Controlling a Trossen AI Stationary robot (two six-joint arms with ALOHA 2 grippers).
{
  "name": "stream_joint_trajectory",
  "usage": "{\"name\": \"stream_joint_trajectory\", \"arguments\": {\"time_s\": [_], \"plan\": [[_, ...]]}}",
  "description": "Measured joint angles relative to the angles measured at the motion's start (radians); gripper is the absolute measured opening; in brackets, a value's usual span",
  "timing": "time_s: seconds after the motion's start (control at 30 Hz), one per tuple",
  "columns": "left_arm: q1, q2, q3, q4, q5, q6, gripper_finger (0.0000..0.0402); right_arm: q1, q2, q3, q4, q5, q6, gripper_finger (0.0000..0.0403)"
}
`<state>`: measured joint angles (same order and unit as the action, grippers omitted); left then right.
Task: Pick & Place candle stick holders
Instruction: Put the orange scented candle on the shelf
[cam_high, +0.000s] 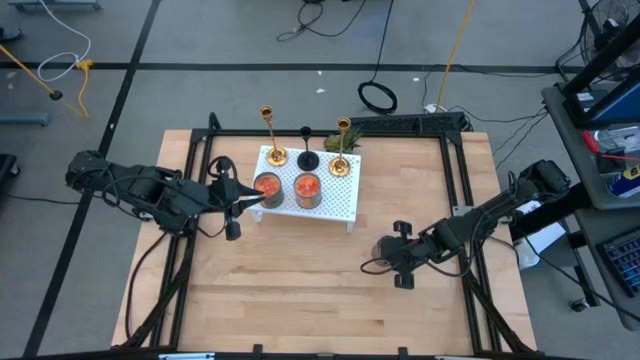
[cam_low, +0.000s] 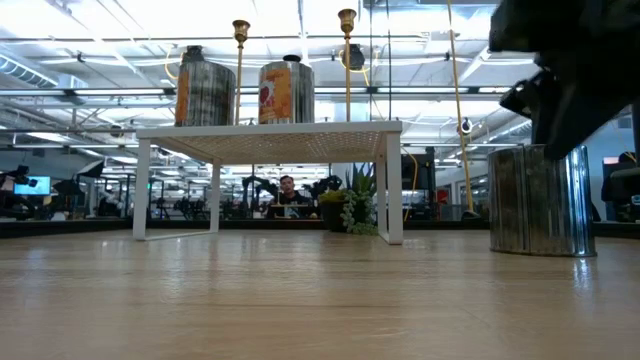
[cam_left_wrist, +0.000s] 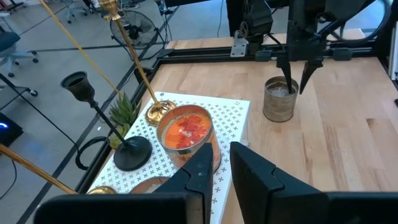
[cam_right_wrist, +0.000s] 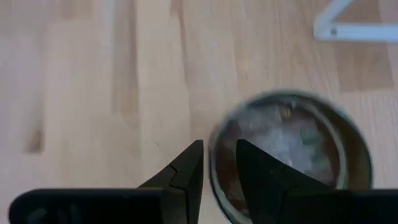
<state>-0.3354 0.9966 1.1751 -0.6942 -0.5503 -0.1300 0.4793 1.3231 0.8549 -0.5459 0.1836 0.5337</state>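
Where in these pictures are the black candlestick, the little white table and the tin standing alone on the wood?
black candlestick (cam_left_wrist: 131, 152), left wrist view, on its round base.
white table (cam_low: 290, 136), low view, on its front edge.
lone tin (cam_left_wrist: 279, 107), left wrist view, on its side wall.

A small raised shelf (cam_high: 330, 205) stands toward the table's (cam_high: 300, 300) far side. Along the shelf's back edge three candlesticks stand in a row: one at left (cam_high: 270, 135), one in the middle (cam_high: 307, 150), one at right (cam_high: 342, 145). Two cans (cam_high: 267, 189) (cam_high: 308, 189) stand before them. A third can (cam_left_wrist: 279, 99) stands on the table, well right of the shelf
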Motion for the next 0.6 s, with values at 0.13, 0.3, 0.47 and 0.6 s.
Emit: {"name": "stream_joint_trajectory", "arguments": {"time_s": [0.13,0.3,0.47,0.6], "plan": [[0.000,0.000,0.000,0.000,0.000,0.005,0.0063,0.000,-0.004,-0.052,0.044,0.006,0.003,0.0078],[0.000,0.000,0.000,0.001,0.000,0.005,0.0063,0.000,-0.004,-0.092,0.116,0.010,-0.044,0.0026],[0.000,0.000,0.000,0.001,0.000,0.004,0.0063,0.000,-0.009,-0.095,0.176,0.004,-0.091,0.0011],[0.000,0.000,0.000,0.001,0.001,0.004,0.0063,-0.008,-0.036,-0.101,0.273,-0.010,-0.092,0.0005]]}}
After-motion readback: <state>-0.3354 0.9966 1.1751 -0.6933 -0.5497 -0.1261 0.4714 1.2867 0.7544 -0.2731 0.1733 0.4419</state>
